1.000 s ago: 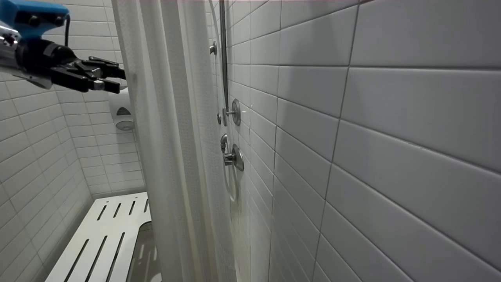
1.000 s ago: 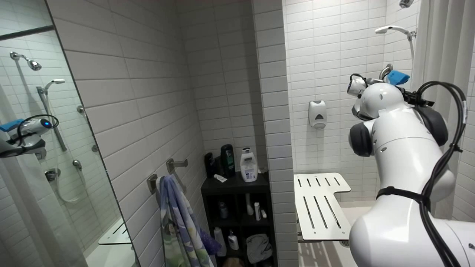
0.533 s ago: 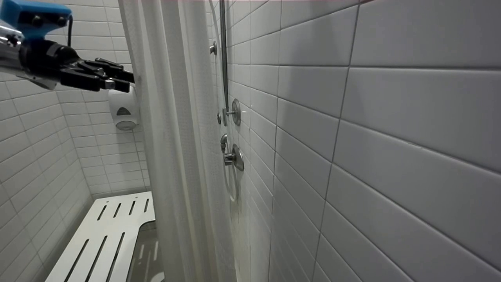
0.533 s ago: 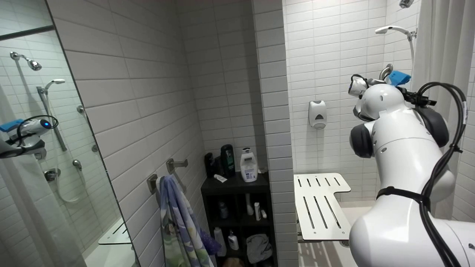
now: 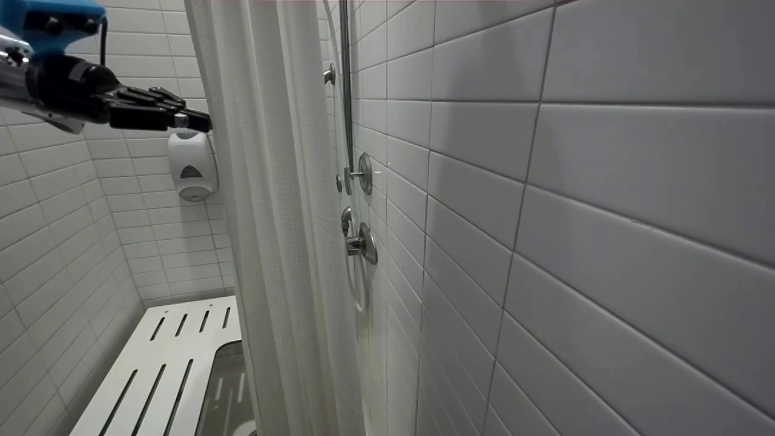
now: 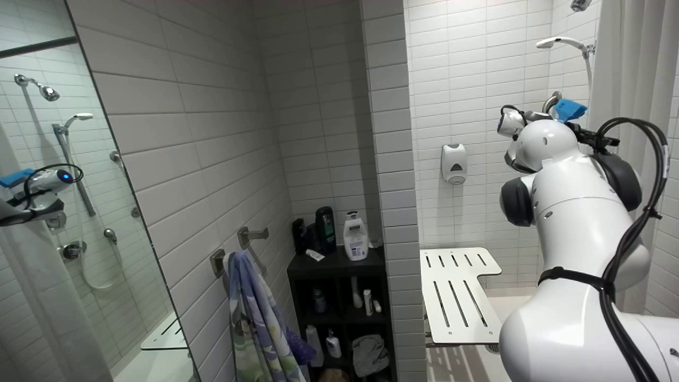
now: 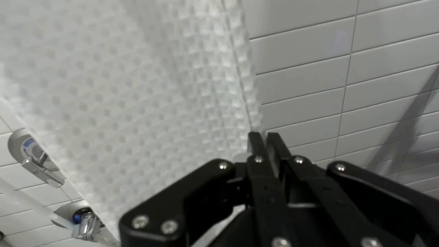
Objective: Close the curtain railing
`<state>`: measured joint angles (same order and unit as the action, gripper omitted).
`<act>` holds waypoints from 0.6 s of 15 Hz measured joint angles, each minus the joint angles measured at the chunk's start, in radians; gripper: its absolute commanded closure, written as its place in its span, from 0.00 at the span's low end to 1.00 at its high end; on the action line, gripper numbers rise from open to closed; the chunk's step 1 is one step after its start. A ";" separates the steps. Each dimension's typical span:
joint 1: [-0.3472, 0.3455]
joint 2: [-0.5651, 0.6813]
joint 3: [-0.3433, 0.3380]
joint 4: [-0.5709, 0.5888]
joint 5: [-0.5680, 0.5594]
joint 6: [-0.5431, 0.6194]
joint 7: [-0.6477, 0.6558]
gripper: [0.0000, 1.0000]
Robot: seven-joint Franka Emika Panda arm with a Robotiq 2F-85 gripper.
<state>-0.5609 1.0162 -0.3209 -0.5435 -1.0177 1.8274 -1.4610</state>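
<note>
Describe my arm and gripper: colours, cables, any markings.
The arm is glossy white and rounded, with dark joint caps and thick black cables strapped along it. A bright blue housing sits above the black gripper, whose slim fingers show silver screw heads. No lettering is readable.

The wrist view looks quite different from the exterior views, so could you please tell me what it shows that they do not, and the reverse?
Only the wrist view shows the blue marking on a shower control and the blue spot on a lower control. Only the exterior views, both of them, show the slatted shower bench and the wall-mounted soap dispenser. All share the white shower curtain, the black gripper and the white tiled wall.
</note>
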 measured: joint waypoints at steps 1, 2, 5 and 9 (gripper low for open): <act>0.000 0.001 0.000 0.003 0.000 0.001 0.000 0.61; 0.000 0.002 0.000 0.006 0.000 0.002 0.000 0.57; 0.001 0.004 0.000 0.011 0.000 0.003 0.000 0.38; 0.002 0.005 -0.002 0.012 -0.001 0.008 -0.002 0.10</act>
<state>-0.5591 1.0213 -0.3229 -0.5317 -1.0185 1.8353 -1.4629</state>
